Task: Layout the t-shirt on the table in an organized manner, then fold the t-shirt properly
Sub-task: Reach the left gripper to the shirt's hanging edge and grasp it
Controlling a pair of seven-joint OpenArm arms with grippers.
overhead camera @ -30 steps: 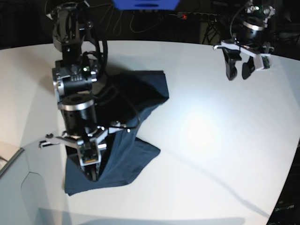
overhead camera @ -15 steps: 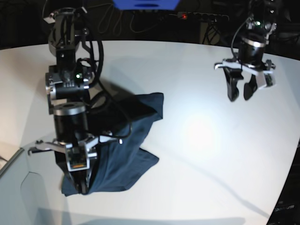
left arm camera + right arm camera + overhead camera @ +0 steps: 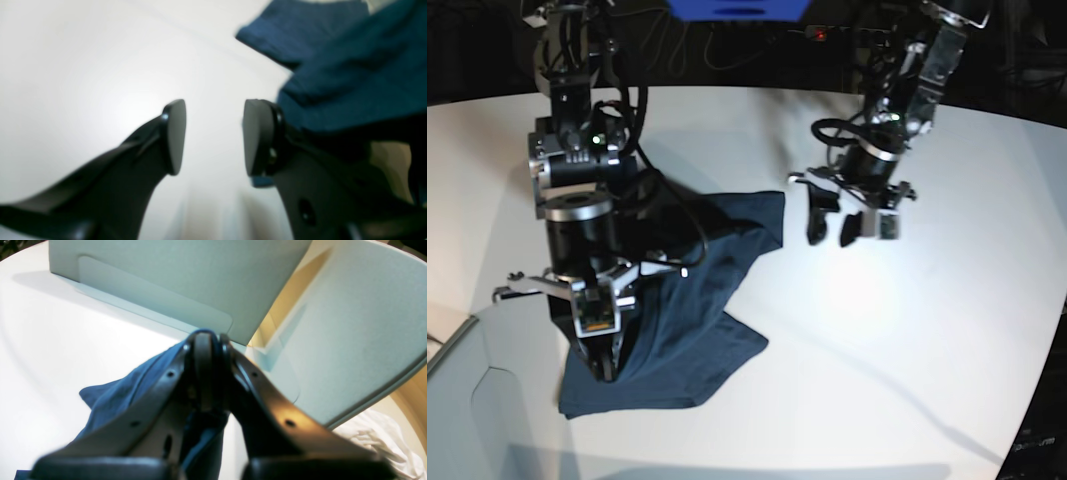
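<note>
The dark navy t-shirt [image 3: 697, 300] lies bunched in a crumpled strip on the white table [image 3: 927, 330], left of centre in the base view. My right gripper [image 3: 605, 365] points nearly level, well above the table, shut on a fold of the cloth. In the right wrist view the jaws [image 3: 208, 340] are pinched together with t-shirt [image 3: 110, 403] cloth hanging beside them. My left gripper [image 3: 832, 228] hovers open just right of the shirt's far corner. The left wrist view shows that gripper [image 3: 213, 133] with a clear gap and the t-shirt [image 3: 350, 66] to the upper right.
A pale grey panel [image 3: 467, 400] stands at the table's near left corner; it also fills the top of the right wrist view as a grey panel [image 3: 166, 280]. White cloth [image 3: 377, 433] lies beyond it. Cables and a power strip [image 3: 847, 35] run behind the table.
My left arm has swung in from the far right, down and toward the shirt's far corner. The right gripper has pulled the shirt a little toward the near side.
</note>
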